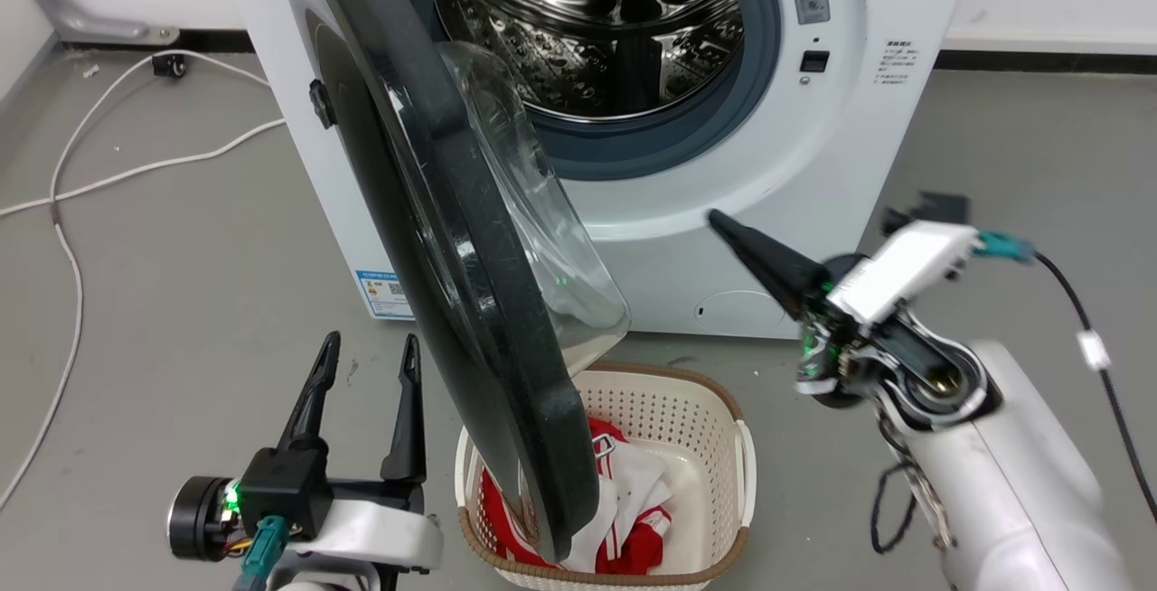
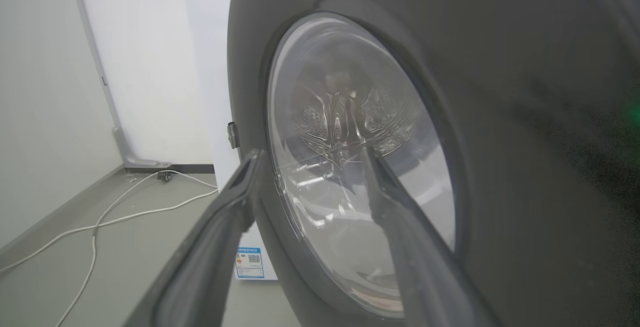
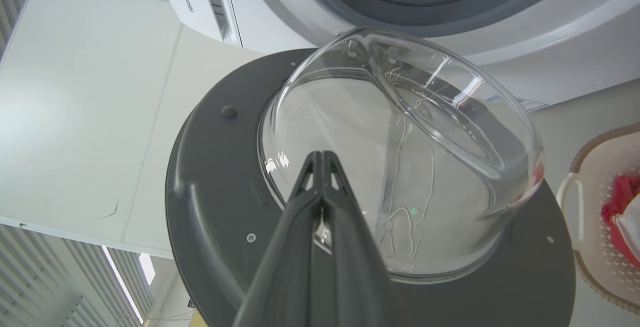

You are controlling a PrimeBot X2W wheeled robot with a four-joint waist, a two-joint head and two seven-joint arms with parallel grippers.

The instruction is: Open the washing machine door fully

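Left gripper spread wide and empty, just left of the door. Right gripper pinched together, empty, pointing at the door's glass bowl. Door stands partly swung out over the basket, drum exposed.

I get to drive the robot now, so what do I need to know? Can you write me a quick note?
The left pincer is open and holds nothing, beside the outer face of the door.
The right pincer is shut and holds nothing, pointing toward the door's inner side.
The door stands about halfway out, its lower edge over the laundry basket; the drum is uncovered.
Done: door unlatched and partly open.
Left: swing it out the rest of the way, probably by pushing on its inner side.
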